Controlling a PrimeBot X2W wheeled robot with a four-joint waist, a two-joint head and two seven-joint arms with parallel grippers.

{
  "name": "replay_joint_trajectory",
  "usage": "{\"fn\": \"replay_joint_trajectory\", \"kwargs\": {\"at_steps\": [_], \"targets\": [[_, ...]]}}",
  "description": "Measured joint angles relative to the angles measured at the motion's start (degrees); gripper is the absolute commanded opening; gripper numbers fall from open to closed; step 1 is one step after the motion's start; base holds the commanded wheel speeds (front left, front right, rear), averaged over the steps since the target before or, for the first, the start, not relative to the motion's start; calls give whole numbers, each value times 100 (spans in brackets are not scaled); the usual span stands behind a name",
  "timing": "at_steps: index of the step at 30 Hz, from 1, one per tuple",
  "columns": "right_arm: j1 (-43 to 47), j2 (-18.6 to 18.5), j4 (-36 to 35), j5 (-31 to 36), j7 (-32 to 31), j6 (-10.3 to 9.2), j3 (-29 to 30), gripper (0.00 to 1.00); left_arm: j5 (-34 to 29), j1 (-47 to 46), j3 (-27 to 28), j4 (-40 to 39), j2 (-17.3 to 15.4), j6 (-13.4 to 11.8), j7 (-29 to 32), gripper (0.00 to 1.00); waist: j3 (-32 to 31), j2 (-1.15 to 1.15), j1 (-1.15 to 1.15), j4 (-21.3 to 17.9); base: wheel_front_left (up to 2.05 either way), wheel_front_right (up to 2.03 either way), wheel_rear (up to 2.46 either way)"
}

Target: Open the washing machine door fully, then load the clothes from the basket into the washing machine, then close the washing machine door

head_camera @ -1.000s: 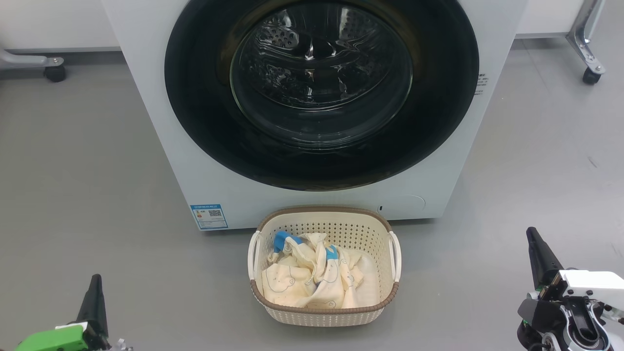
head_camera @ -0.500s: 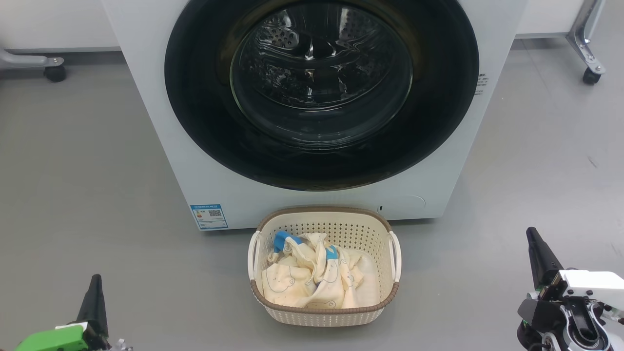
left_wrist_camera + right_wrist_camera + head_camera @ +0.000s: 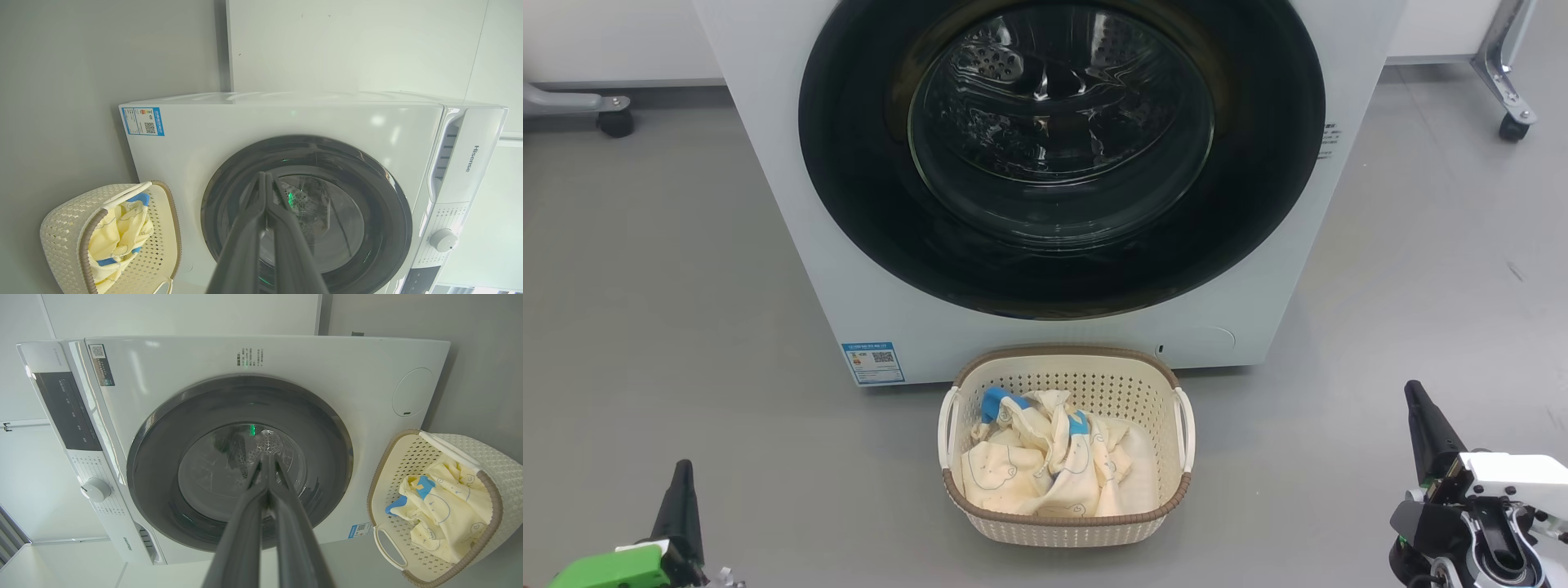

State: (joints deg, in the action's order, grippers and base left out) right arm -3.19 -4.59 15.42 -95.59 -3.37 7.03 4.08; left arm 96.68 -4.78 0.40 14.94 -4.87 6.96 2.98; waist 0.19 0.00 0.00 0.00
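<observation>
The white washing machine point(image 3: 784, 188) stands straight ahead with its round black-rimmed door point(image 3: 866, 204) flat against the front, closed. On the floor before it sits the cream basket point(image 3: 1086, 527), holding the cream clothes point(image 3: 1045, 469) with blue trim. My left gripper point(image 3: 683, 469) is low at the left, shut and empty, well away from the basket. At the lower right my right gripper point(image 3: 1411, 390) is also shut and empty. In the left wrist view the left gripper point(image 3: 264, 174) points at the door point(image 3: 388, 228); in the right wrist view the right gripper point(image 3: 266, 455) points at the door point(image 3: 163, 457).
Grey floor surrounds the machine. A caster wheel point(image 3: 615, 122) on a metal leg stands at the far left, and another metal leg with a wheel point(image 3: 1512, 126) at the far right. A blue label point(image 3: 872, 363) marks the machine's lower left front.
</observation>
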Motion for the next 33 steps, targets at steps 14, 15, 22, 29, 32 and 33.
{"fn": "replay_joint_trajectory", "kwargs": {"at_steps": [14, 15, 22, 29, 32, 33], "targets": [[0, 3, 0, 30, -10, 0, 9, 0, 0, 0, 10, 0, 7, 0, 1, 0, 0, 0, 0, 0, 0, 0, 0], [0, 3, 0, 30, -10, 0, 9, 0, 0, 0, 11, 0, 8, 0, 1, 0, 0, 0, 0, 0, 0, 0, 0], [0, 5, 0, 31, -15, 0, 13, 0, -1, 0, 15, 1, 16, 0, 1, 0, 0, 0, 0, 0, 0, 0, 0], [0, 9, 0, 31, -15, 0, 20, 0, -1, 0, 25, 1, 23, 0, 2, 0, 0, 0, 0, 0, 0, 0, 0], [0, 9, 2, 31, -15, 0, 21, 0, -1, 0, 29, 2, 24, -1, 2, 0, 0, 0, 0, 0, 0, 0, 0], [24, 24, 41, 30, -14, -1, 18, 0, 9, 6, 23, 51, 41, -2, 1, 0, 0, 0, 0, 0, 0, 0, 0]]}}
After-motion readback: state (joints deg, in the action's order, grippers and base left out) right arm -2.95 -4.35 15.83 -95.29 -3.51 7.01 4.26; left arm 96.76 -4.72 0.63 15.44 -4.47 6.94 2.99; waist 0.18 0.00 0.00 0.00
